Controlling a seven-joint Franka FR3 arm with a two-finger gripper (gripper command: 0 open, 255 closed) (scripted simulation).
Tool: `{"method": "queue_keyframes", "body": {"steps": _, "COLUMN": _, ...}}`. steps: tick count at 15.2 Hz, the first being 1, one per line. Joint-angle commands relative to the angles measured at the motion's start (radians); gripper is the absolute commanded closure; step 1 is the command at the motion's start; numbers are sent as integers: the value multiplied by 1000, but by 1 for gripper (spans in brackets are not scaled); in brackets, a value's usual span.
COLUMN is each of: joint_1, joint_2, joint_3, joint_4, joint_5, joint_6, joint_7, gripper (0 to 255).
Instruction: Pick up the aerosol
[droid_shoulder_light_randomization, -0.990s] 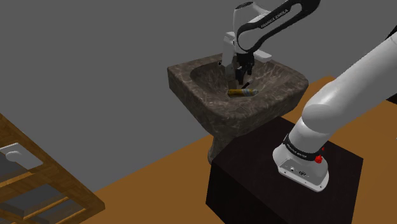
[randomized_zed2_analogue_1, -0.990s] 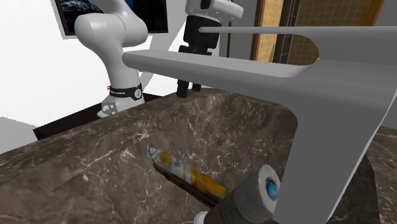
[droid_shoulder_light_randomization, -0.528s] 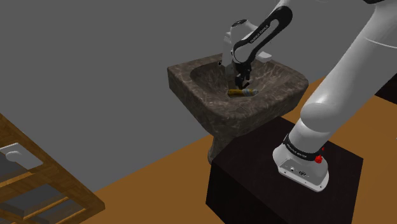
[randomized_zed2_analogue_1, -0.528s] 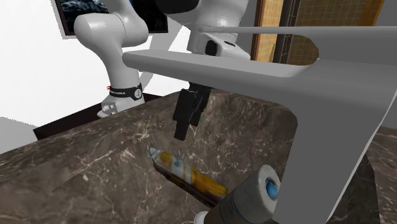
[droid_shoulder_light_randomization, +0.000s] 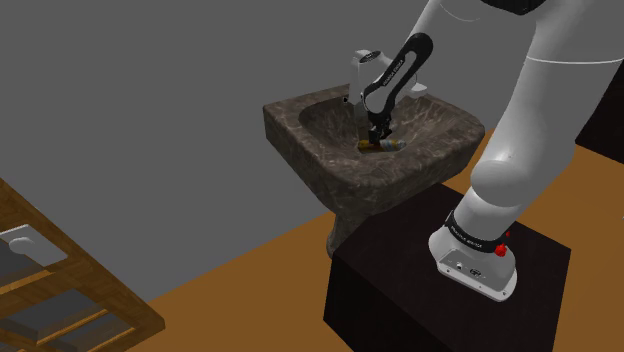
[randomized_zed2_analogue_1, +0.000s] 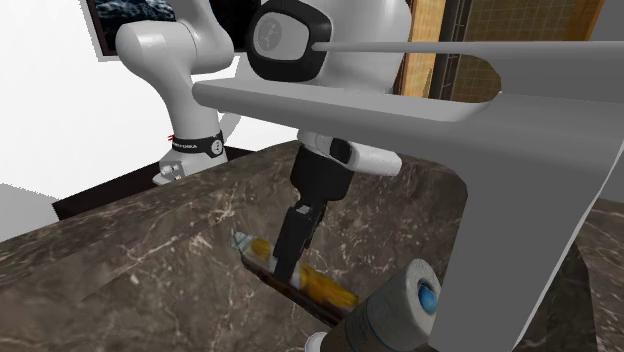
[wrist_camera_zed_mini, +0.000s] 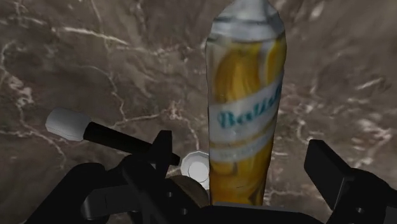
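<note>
Open gripper (wrist_camera_zed_mini: 245, 153) straddled one aerosol (wrist_camera_zed_mini: 247, 108) lying in the one dark marble sink (droid_shoulder_light_randomization: 300, 128).
Its fingers stood apart on either side of the yellow-and-white can, touching neither side. One grey faucet (randomized_zed2_analogue_1: 400, 108) arched close overhead; one white-tipped black rod (wrist_camera_zed_mini: 95, 129) lay near the can.

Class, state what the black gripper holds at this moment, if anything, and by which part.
Nothing. The black gripper is open astride the yellow-and-white aerosol can lying in the dark marbled basin; neither finger touches it.
</note>
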Motion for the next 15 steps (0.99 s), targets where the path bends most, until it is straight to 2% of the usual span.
{"method": "queue_keyframes", "body": {"steps": 1, "joint_1": -2, "joint_2": 34, "joint_3": -2, "joint_4": 7, "joint_5": -6, "joint_6": 28, "joint_7": 8, "gripper": 0}}
{"method": "queue_keyframes", "body": {"steps": 6, "joint_1": -4, "joint_2": 83, "joint_3": -4, "joint_4": 11, "joint_5": -17, "joint_6": 71, "joint_7": 27, "gripper": 0}}
{"method": "queue_keyframes", "body": {"steps": 7, "joint_1": -4, "joint_2": 78, "joint_3": -3, "joint_4": 14, "joint_5": -13, "joint_6": 63, "joint_7": 22, "gripper": 255}}
{"method": "queue_keyframes", "body": {"steps": 15, "joint_1": -5, "joint_2": 76, "joint_3": 0, "joint_4": 28, "joint_5": -4, "joint_6": 48, "joint_7": 14, "gripper": 255}}
